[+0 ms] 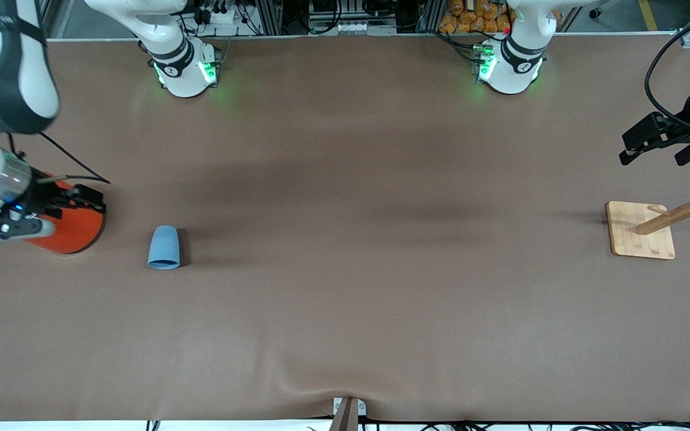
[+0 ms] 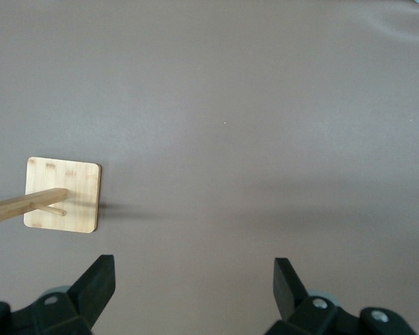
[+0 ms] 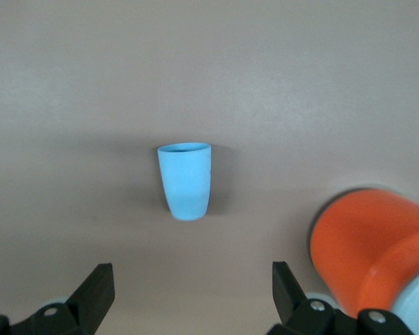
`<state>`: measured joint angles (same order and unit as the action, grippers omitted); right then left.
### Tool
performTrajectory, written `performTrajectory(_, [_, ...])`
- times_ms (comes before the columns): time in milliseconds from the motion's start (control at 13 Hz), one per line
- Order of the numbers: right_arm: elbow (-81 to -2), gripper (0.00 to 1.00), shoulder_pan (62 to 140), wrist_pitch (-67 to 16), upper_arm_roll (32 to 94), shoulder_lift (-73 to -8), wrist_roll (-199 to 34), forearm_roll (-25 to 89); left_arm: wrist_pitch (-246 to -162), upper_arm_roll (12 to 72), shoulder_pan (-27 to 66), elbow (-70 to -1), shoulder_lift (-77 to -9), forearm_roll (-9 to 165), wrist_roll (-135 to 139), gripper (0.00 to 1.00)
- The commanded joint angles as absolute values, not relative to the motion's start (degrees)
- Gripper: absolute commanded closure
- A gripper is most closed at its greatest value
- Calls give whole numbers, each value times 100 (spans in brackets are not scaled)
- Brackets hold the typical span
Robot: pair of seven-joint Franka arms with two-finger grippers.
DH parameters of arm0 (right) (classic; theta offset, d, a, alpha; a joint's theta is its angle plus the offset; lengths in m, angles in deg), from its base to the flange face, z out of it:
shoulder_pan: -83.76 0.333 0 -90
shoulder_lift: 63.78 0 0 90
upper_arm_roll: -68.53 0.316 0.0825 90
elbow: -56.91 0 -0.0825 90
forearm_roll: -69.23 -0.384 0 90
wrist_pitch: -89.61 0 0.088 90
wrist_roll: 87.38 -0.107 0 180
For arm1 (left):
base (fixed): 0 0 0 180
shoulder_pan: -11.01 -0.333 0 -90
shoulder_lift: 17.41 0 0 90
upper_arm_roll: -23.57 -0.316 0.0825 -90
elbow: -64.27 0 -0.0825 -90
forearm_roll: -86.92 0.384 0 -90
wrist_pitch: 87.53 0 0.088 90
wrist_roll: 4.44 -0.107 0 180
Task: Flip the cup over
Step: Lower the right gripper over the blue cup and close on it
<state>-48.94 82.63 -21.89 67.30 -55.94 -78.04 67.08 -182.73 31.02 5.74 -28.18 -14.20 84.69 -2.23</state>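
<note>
Cup (image 1: 164, 248) lying on its side on the table (image 1: 345, 311) beside orange can (image 1: 72, 230); right gripper (image 3: 192, 296) spread empty above can, left gripper (image 2: 194, 289) spread empty near wooden stand (image 1: 641, 230).

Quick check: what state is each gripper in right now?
Left gripper: open, holding nothing, over the table by the wooden rack.
Right gripper: open, holding nothing, over the orange can, beside the cup.

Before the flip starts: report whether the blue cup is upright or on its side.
On its side: the cup lies on the table, its open rim facing the front camera.
</note>
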Motion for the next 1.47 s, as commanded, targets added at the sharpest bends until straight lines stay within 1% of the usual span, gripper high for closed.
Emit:
performTrajectory(0, [-5198, 0, 8271, -2553, 6738, -5255, -7648, 6606, -18184, 3122, 521, -2740, -1459, 8437, -197, 0])
performTrajectory(154, [-5207, 0, 8297, -2727, 6738, -4885, -7613, 6615, -18184, 3113, 521, -2740, -1468, 8429, -206, 0])
performTrajectory(463, [-5190, 0, 8375, -3632, 6738, -4208, -6805, 6615, -18184, 3096, 521, -2740, -1468, 8402, -206, 0])
performTrajectory(540, [-5198, 0, 8446, -3643, 6738, -4102, -6795, 6615, -18184, 3096, 521, -2740, -1468, 8411, -206, 0])
performTrajectory(772, [-5190, 0, 8534, -3730, 6738, -3830, -6778, 6615, -18184, 3096, 530, -2740, -1468, 8402, -206, 0])
performTrajectory(1081, [-5198, 0, 8368, -4327, 6738, -3452, -6373, 6615, -18184, 3096, 530, -2740, -1468, 8402, -197, 0])
performTrajectory(1390, [-5190, 0, 8429, -4364, 6738, -3433, -6435, 6615, -18184, 3096, 530, -2740, -1468, 8402, -224, 0])
